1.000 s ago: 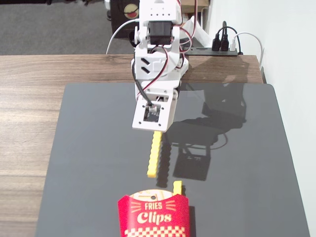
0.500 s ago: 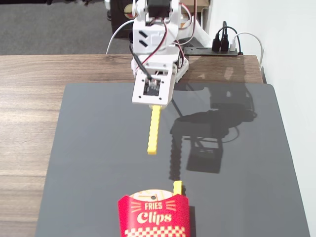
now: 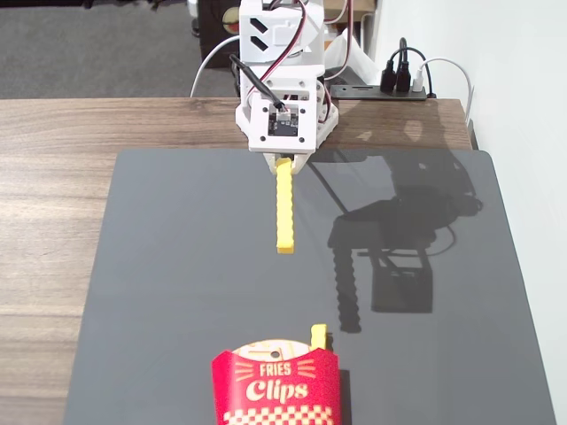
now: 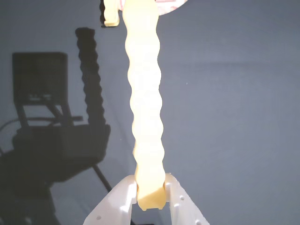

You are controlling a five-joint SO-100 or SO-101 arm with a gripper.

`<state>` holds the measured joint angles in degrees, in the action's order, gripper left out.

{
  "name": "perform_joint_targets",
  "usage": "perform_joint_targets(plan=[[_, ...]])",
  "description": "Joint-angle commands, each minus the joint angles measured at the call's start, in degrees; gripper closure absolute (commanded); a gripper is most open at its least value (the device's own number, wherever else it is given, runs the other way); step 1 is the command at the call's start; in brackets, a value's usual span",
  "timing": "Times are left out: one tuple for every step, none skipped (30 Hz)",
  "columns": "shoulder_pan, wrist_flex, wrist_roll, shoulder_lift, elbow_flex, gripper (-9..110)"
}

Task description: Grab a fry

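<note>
The fry (image 3: 284, 207) is a long yellow crinkle-cut stick. My white gripper (image 3: 283, 160) is shut on its upper end and holds it hanging above the dark mat, clear of the surface. In the wrist view the fry (image 4: 145, 103) runs up the middle of the frame, its end pinched between the two white fingers of my gripper (image 4: 151, 192). The red "Fries Clips" carton (image 3: 275, 387) stands at the mat's near edge, with a second fry's tip (image 3: 318, 336) poking out of it. That tip also shows in the wrist view (image 4: 111, 13).
The dark grey mat (image 3: 177, 266) lies on a wooden table (image 3: 53, 195). A power strip with plugs (image 3: 403, 84) sits behind the arm at the table's far edge. The arm's shadow (image 3: 399, 230) falls on the mat's right part.
</note>
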<state>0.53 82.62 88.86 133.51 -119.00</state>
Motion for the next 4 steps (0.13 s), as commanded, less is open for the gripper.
perform_joint_targets(plan=[[0.00,0.00,0.26,-0.26,2.90,101],[0.00,-0.18,0.35,-0.44,2.90,101],[0.09,-0.35,0.35,-0.79,2.90,101],[0.09,-0.62,0.44,-1.14,2.90,101]])
